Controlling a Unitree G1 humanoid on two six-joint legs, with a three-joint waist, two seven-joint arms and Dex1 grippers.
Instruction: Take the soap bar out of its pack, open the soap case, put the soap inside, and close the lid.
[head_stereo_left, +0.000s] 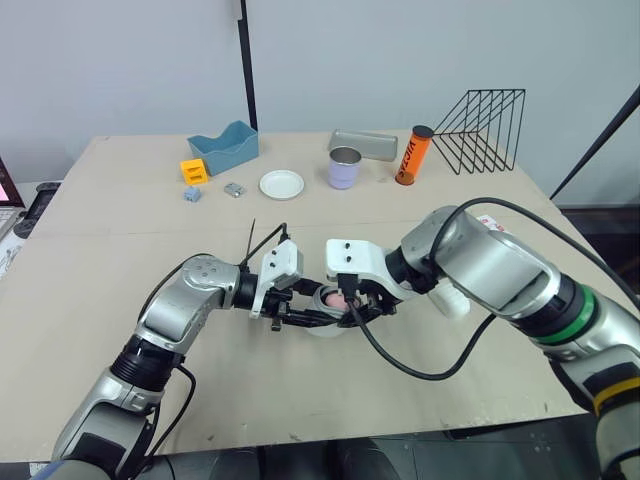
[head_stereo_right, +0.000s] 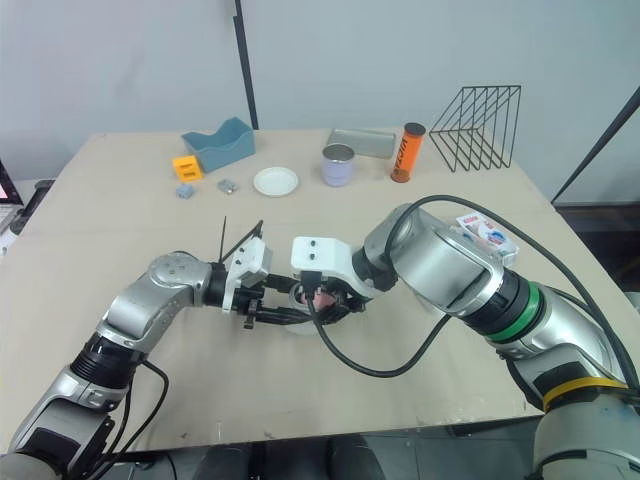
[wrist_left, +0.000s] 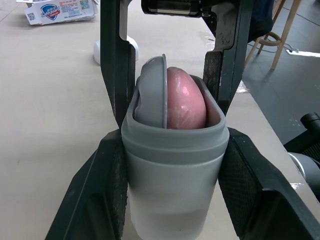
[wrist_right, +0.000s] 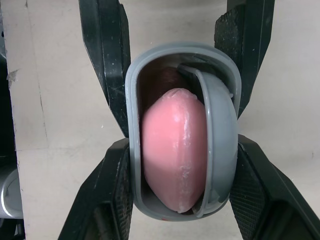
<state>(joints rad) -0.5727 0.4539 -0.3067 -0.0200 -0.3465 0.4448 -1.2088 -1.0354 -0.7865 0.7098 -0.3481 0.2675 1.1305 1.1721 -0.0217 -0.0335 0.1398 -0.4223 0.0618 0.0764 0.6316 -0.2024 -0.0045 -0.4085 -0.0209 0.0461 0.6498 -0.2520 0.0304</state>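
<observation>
The grey soap case (wrist_left: 172, 165) is held upright in the air above the table's middle, with my left gripper (wrist_left: 172, 150) shut on its lower walls. The pink soap bar (wrist_right: 175, 155) sits inside the case. The curved grey lid (wrist_right: 220, 145) is slid down beside it, so the mouth is uncovered. My right gripper (wrist_right: 182, 160) hangs over the case from above, shut on the outside of its walls. The white soap pack (head_stereo_right: 487, 232) lies on the table behind my right arm.
Along the far side stand a blue tray (head_stereo_left: 225, 148), a white dish (head_stereo_left: 281, 184), a lilac cup (head_stereo_left: 345, 167), an orange can (head_stereo_left: 413, 155), a grey tray (head_stereo_left: 364, 143) and a black wire rack (head_stereo_left: 482, 130). A yellow block (head_stereo_left: 193, 171) lies near the blue tray.
</observation>
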